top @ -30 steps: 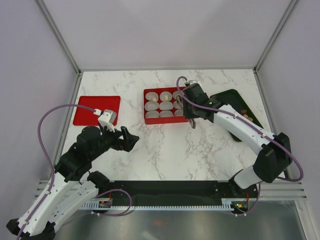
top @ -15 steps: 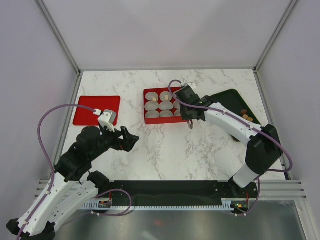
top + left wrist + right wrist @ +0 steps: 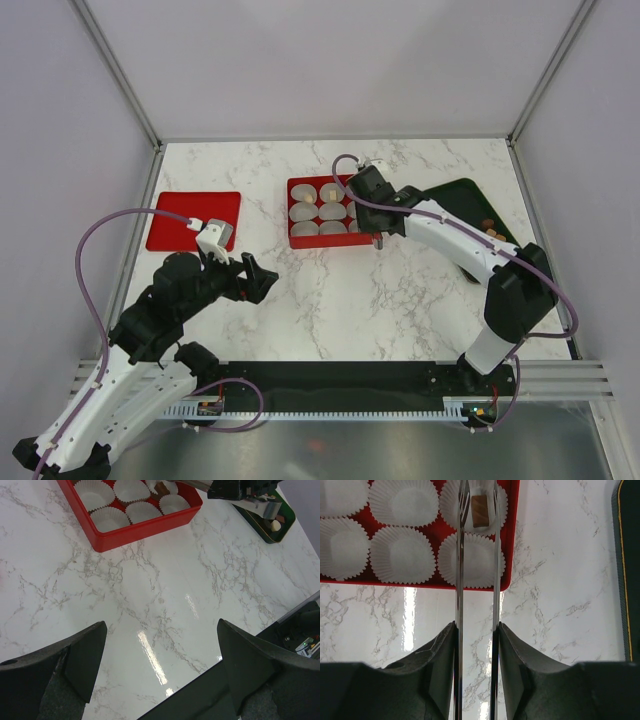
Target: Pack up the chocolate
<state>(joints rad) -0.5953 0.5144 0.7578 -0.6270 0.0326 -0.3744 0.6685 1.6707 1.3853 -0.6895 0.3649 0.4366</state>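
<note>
The red box (image 3: 325, 242) holds white paper cups; two at the back carry tan chocolate (image 3: 328, 190). My right gripper (image 3: 363, 207) hangs over the box's right column and is shut on metal tongs (image 3: 461, 555). Their blades stand slightly apart over a cup (image 3: 449, 502) with a brown chocolate (image 3: 480, 504) lying loose between the tips. The right gripper (image 3: 476, 630) presses both blades. More chocolate (image 3: 490, 229) lies in the dark green tray (image 3: 462, 192). My left gripper (image 3: 262, 280) hovers open over bare marble, its jaws wide in the left wrist view (image 3: 160, 665).
A flat red lid (image 3: 193, 220) lies at the left of the marble table. The green tray (image 3: 265, 532) sits right of the box (image 3: 145, 527) and holds cream and brown pieces. Grey walls enclose the table on three sides.
My right arm has swung left from beside the box's right edge to over its right column, and the tongs' blades have spread a little. The left arm has not moved.
</note>
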